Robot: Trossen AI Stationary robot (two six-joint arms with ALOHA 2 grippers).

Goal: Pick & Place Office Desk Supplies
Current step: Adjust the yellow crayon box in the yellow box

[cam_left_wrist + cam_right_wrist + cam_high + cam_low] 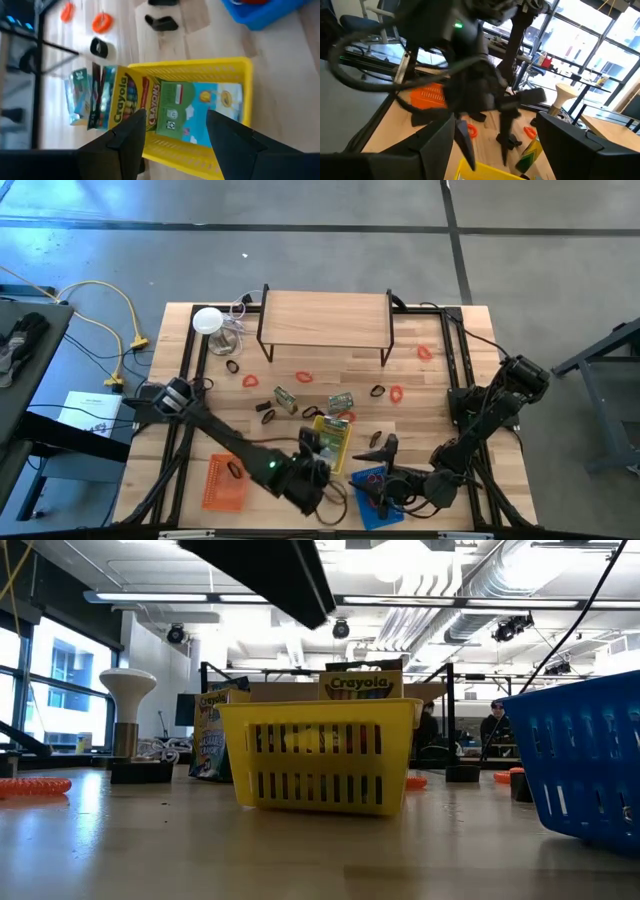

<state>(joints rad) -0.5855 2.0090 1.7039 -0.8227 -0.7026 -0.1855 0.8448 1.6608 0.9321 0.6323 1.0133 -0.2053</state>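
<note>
Left wrist view shows the left tool (172, 132), released, above the light, stiff cardboard crayon box (182, 112) in the yellow plastic basket (240, 75), best pinched across its narrow edges, while limp red rubber-band loops (304, 377) lie scattered on the wooden surface (440, 380).

A light wooden table (420, 395) carries everything. A small wooden riser shelf (325, 318) on dark legs stands at its far edge, a white disc (207, 320) beside it. Red rubber bands (304, 376), black clips (267, 416) and green packets (342, 401) lie scattered mid-table. Nearer are a yellow basket (333, 442), an orange basket (223, 482) and a blue basket (377, 498).
</note>
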